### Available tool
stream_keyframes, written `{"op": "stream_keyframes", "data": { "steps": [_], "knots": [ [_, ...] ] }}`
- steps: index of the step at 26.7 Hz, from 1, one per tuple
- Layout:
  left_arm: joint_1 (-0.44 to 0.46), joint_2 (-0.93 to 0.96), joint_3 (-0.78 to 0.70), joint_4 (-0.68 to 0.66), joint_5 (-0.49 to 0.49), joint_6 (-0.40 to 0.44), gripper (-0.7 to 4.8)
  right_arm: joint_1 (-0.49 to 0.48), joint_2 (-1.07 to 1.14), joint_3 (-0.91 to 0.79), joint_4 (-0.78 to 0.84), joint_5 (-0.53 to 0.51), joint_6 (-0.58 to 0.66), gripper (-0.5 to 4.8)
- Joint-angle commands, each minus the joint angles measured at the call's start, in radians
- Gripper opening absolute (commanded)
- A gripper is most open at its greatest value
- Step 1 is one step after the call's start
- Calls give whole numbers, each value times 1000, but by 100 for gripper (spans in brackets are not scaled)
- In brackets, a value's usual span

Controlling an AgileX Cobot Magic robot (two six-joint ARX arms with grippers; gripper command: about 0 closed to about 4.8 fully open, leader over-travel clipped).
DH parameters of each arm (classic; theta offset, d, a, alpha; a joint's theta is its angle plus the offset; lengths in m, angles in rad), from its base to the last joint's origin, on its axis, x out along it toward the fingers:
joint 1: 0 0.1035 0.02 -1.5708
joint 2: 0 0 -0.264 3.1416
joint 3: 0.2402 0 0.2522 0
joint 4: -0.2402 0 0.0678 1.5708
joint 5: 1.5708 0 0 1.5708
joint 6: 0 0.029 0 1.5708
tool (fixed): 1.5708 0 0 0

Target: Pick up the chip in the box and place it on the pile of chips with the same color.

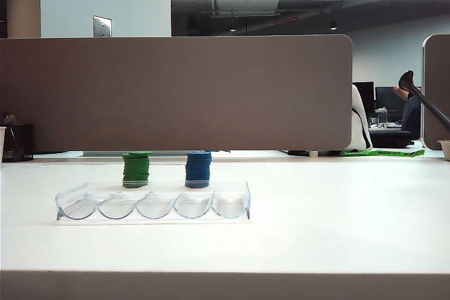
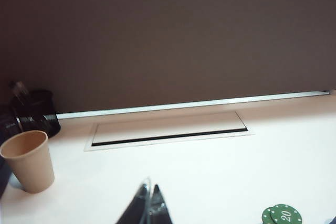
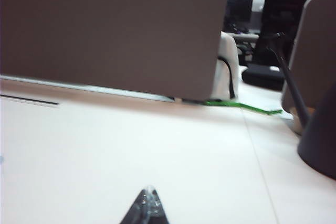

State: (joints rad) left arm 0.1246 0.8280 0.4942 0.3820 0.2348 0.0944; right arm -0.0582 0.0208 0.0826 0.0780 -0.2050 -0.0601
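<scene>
My left gripper (image 2: 149,205) shows only in the left wrist view, its two dark fingertips pressed together into a point with nothing between them; it hangs above the white table (image 2: 210,177), clear of everything. My right gripper (image 3: 147,205) looks the same in the right wrist view — tips drawn together, empty, over bare white tabletop; neither gripper appears in the exterior view.

In the exterior view the long clear plastic tray with five scalloped slots (image 1: 153,205) lies low on the table at about eight o'clock from the picture's centre; I see nothing inside its slots. Just behind it, at its twelve o'clock, stand two short stacks: the pile of green poker chips (image 1: 136,169) toward the tray's left half, and a stack of blue poker chips (image 1: 198,169) beside it at its three o'clock, the two apart and about equal in height.

The round dark-green chip marked with a white "20" (image 2: 286,214) lies face up on top of the green pile, seen from above in the left wrist view — at about four o'clock from my left gripper, not touching it.

Further off in that view stand a tan paper cup (image 2: 29,160) and a black mesh pen holder (image 2: 35,113); a brown partition panel (image 1: 176,93) closes the far side of the table.
</scene>
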Motion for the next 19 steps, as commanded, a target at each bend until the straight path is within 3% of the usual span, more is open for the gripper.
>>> {"op": "stream_keyframes", "data": {
  "steps": [1,9,15,19],
  "knots": [
    [-2,-45,-1,-43,-8,7,-5,32,0,1,16,9,8,-5],
    [-2,-164,-6,-197,-13,42,-5,132,0,-49,55,126,8,-5],
    [-2,-256,-11,-307,-11,52,-5,130,-1,-56,85,189,7,-5],
    [-2,-336,-65,-311,-6,43,-6,129,-1,-57,83,184,6,-5]
  ]
}}
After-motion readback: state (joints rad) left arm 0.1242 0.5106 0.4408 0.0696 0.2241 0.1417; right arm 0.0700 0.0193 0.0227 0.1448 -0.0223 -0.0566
